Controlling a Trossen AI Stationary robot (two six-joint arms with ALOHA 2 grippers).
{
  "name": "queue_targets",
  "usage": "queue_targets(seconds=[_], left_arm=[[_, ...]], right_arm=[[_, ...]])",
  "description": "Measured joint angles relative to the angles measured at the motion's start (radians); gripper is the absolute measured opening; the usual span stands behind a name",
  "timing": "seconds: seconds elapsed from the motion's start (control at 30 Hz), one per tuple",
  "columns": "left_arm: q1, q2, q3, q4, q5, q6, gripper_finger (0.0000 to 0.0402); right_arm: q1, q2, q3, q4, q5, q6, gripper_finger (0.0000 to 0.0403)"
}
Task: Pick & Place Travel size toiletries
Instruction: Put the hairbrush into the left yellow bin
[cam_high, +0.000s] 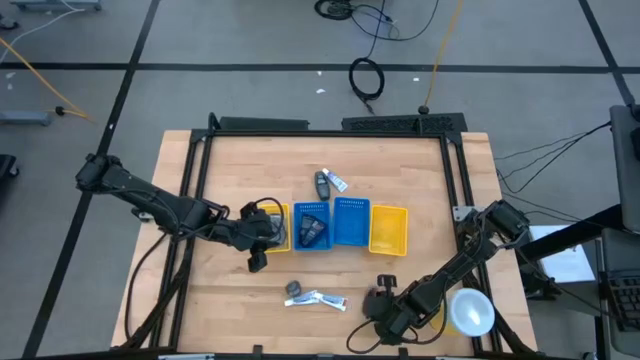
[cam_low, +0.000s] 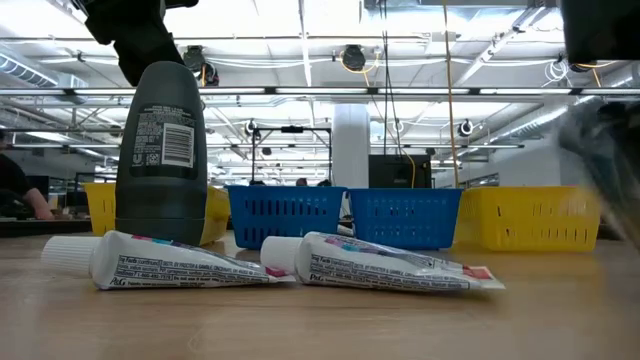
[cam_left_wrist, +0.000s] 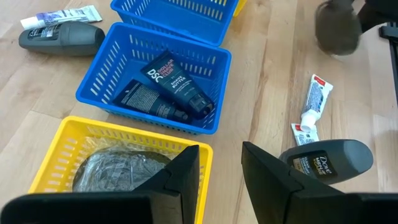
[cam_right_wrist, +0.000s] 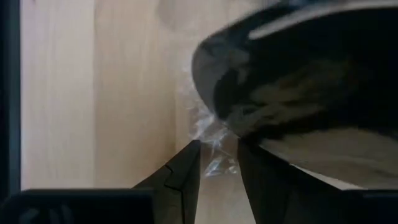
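A grey mesh pad (cam_left_wrist: 115, 169) in clear wrap lies in the left yellow tray (cam_left_wrist: 56, 146). My left gripper (cam_left_wrist: 221, 149) hangs open over that tray's near rim, nothing between its fingers. Dark tubes (cam_left_wrist: 168, 90) lie in the blue tray (cam_high: 312, 226) beside it. A dark deodorant stick (cam_low: 160, 150) stands by two white tubes (cam_low: 385, 265) near the table's front. Right of them my right gripper (cam_high: 383, 293) is part open at the wrap of another dark round pad (cam_right_wrist: 292, 81). A dark bottle (cam_left_wrist: 62, 37) and a tube lie beyond the trays. My right gripper has the crinkled clear wrap (cam_right_wrist: 214, 140) at the pad's edge between its two parted fingertips. The fingers slant steeply down at it from above. The dark pad sits just past the fingertips; whether it touches the table I cannot tell.
A second blue tray (cam_high: 350, 221) and a second yellow tray (cam_high: 388, 228) complete the row across the table's middle. A white and yellow round object (cam_high: 470, 310) sits at the near right corner. Bare wood lies between the trays and the near items.
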Motion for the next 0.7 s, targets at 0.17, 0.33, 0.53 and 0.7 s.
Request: queue_targets(seconds=[0.17,0.33,0.53,0.7], left_arm=[[0.0,0.0,0.0,0.001,-0.002,0.0,0.0122],[0.0,0.0,0.0,0.001,-0.002,0.0,0.0122],[0.0,0.0,0.0,0.001,-0.002,0.002,0.0122],[0.001,0.0,0.0,0.001,-0.002,0.005,0.0122]], right_arm=[[-0.013,0.032,-0.001,-0.013,-0.009,0.025,0.0105],[-0.018,0.033,-0.002,-0.02,-0.013,0.025,0.0099],[-0.021,0.037,-0.004,-0.128,-0.011,0.082,0.0022],[-0.023,0.035,-0.005,-0.148,0.006,0.088,0.0003]])
